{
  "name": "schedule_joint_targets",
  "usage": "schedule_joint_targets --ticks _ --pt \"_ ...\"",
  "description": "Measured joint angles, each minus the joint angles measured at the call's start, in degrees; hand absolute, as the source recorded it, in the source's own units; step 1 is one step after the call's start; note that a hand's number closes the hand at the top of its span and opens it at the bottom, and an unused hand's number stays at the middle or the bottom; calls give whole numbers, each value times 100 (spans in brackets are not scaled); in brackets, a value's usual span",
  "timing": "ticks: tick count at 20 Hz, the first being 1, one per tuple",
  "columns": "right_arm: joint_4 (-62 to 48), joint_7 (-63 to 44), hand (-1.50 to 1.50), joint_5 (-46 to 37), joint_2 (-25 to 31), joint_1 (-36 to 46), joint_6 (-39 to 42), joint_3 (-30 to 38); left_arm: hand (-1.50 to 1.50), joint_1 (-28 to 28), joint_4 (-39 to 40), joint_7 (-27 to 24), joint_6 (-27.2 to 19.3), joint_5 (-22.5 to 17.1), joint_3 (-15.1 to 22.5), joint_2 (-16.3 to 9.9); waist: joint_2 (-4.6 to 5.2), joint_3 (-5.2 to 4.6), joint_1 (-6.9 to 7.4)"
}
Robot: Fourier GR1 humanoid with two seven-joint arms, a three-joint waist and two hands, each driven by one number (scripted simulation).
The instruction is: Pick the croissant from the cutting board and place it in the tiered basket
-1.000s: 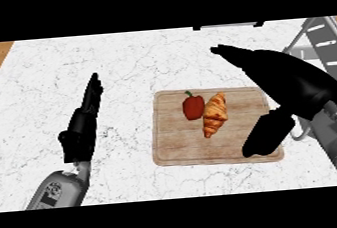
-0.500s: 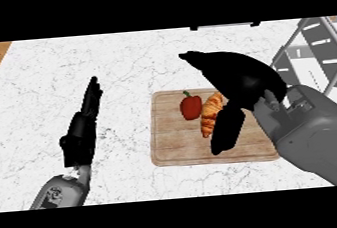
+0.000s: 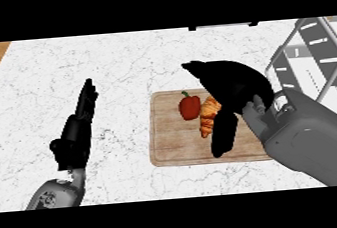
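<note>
Croissant [image 3: 208,119] on the cutting board [image 3: 175,148], just right of a red pepper [image 3: 189,107]. The right hand [image 3: 228,88] hangs over the croissant's right side, fingers spread and thumb extended, nothing pinched. Likely light, soft and flaky, it suits a hold across its thick middle. The hand hides its right edge; contact cannot be told. The tiered basket [image 3: 311,59], right of the board, is cut off. The left hand [image 3: 76,128] is held open above the worktop [image 3: 123,64], left of the board.

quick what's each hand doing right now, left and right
Left hand: open, fingers straight, held over the counter, holding nothing.
Right hand: over the croissant on the cutting board; whether it grips it cannot be told.
</note>
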State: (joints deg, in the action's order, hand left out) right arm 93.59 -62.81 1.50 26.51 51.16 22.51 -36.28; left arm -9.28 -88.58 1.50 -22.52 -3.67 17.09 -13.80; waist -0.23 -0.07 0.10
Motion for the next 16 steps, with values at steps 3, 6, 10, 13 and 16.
schedule_joint_targets --ticks 3,6,10,13,16 --pt "-44 91 -150 -81 140 -11 101 -69 0 -43 65 -15 64 -8 -70 4 4 0 -12" --pt "-68 164 -150 -204 203 -85 169 -164 0 -59 42 10 62 62 -83 19 5 1 -15" --pt "-197 292 -150 -266 214 -16 341 -216 0 -78 69 67 31 159 -68 108 9 3 -8" --pt "-264 501 -150 -457 237 -25 518 -327 0 -35 -2 111 19 215 -61 152 10 3 4" --pt "-345 570 -150 -717 135 32 606 -390 0 -55 -19 132 83 201 -146 150 12 3 11"
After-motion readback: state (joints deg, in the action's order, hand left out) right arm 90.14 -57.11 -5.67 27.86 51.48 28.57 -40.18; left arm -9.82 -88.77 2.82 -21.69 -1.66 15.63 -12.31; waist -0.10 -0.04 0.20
